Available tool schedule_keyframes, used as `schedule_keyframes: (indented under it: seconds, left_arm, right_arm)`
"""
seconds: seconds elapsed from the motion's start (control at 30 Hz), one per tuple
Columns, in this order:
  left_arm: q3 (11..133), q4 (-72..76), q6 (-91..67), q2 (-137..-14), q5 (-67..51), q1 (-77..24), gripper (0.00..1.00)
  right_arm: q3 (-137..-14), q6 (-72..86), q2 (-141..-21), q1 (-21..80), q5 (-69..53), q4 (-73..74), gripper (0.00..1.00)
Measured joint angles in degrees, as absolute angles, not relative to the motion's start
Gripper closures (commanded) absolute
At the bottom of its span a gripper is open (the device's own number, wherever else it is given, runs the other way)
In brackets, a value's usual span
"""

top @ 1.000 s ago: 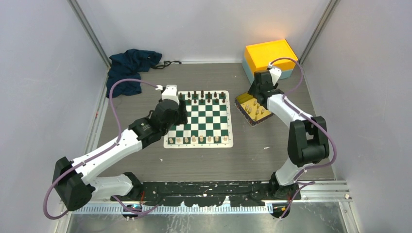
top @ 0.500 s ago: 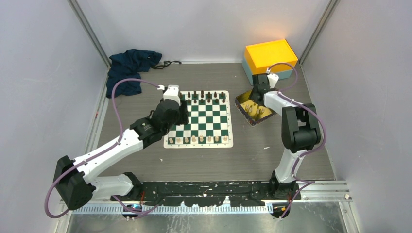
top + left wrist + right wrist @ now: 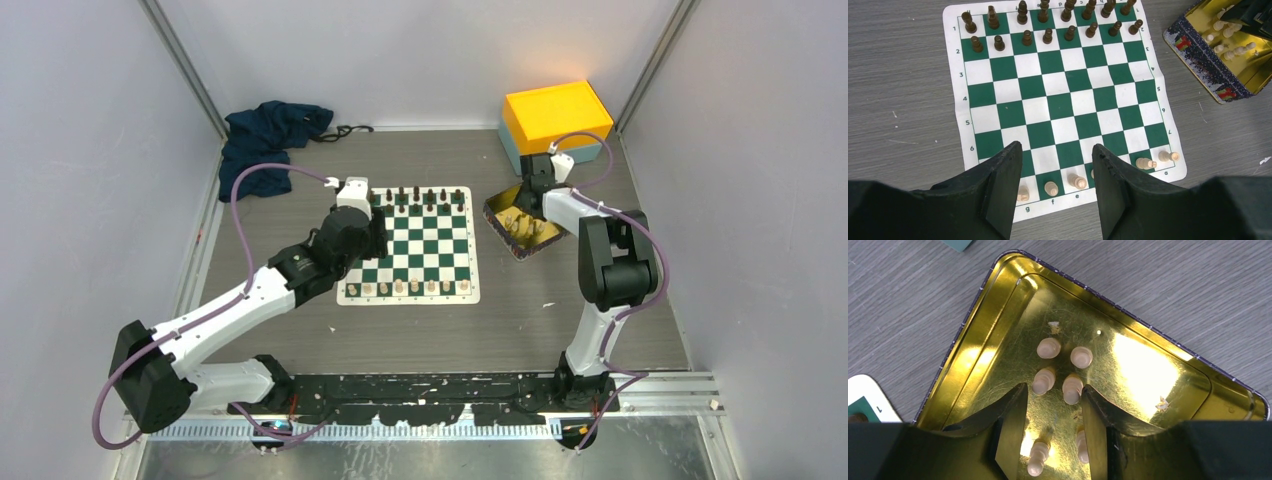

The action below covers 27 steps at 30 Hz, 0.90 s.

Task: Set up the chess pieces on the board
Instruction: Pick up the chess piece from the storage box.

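One board (image 3: 1063, 105) carries sixteen dark pieces (image 3: 1048, 36) along its upper edge and at least six cream chess pieces (image 3: 1050, 188) along its lower. One gold tray (image 3: 1158, 370) shows six more cream ones

In the left wrist view, the board's (image 3: 1063, 107) near edge is partly covered by the fingers (image 3: 1000, 190), and two pieces (image 3: 1023, 193) seem half hidden behind them. The tray (image 3: 1198, 65) is cut off at the right edge there.

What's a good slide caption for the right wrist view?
Right gripper, fingers open, hovers over cream chess pieces inside the gold tin.
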State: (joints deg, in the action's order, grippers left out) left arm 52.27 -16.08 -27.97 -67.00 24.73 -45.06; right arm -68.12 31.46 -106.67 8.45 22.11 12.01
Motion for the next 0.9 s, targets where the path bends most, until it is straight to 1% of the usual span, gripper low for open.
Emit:
schedule_keyframes:
  seconds: [0.53,0.9]
  left_arm:
    - [52.2,-15.6,-28.0,-67.8,24.4,-45.1,0.46]
    - [52.2,-15.5,-28.0,-67.8,24.4,-45.1,0.46]
  right_arm:
    - [-67.5,30.7,-106.4,8.4,22.0,10.9,0.51]
    - [-63.7,30.7,-102.2,8.4,21.8,10.2,0.51]
